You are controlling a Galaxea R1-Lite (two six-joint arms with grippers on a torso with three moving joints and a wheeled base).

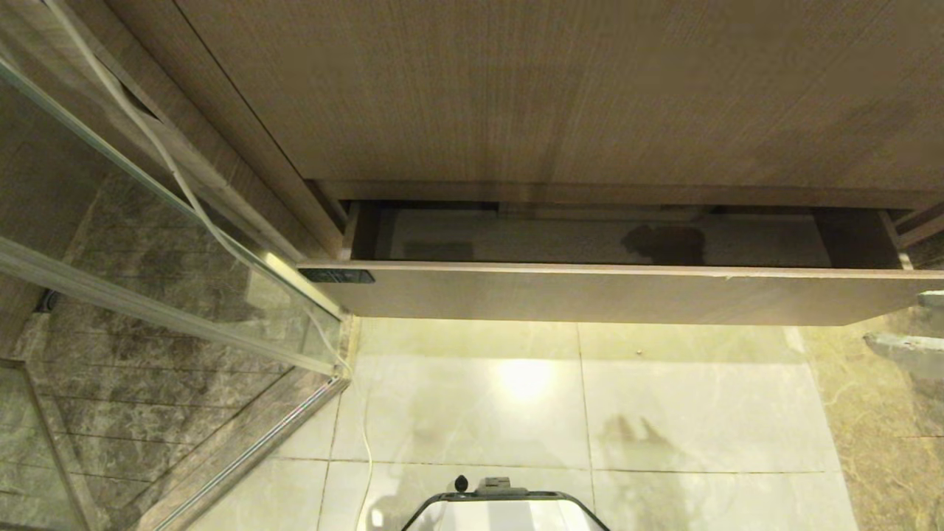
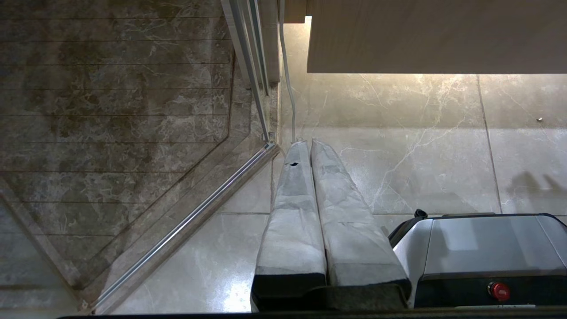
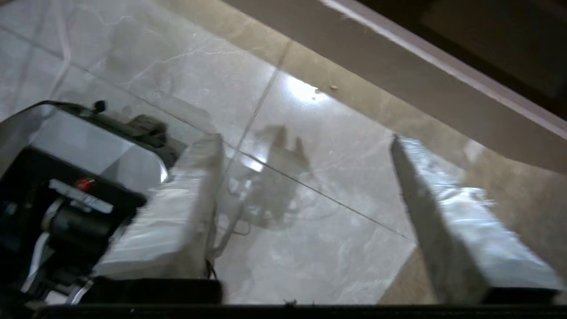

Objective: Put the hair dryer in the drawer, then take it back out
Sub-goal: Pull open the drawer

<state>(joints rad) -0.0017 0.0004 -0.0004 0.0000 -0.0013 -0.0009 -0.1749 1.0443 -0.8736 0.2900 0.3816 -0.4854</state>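
The drawer [image 1: 590, 295] stands pulled out under the taller wood panel, and its light floor [image 1: 560, 240] looks bare apart from a dark shadow. The hair dryer is out of view in every frame. My right gripper [image 3: 305, 141] hangs over the tiled floor just in front of the drawer front [image 3: 421, 79]. It is open, fingers wide apart, with nothing between them. In the head view it shows only at the right edge [image 1: 918, 323]. My left gripper [image 2: 308, 144] is parked low beside the robot base, shut and empty.
A glass shower door [image 1: 169, 295] with a metal rail [image 2: 186, 226] stands to the left of the drawer. A thin white cable [image 1: 184, 192] runs down along it to the floor. The robot base [image 1: 501, 505] sits on pale floor tiles [image 1: 472, 413] below the drawer.
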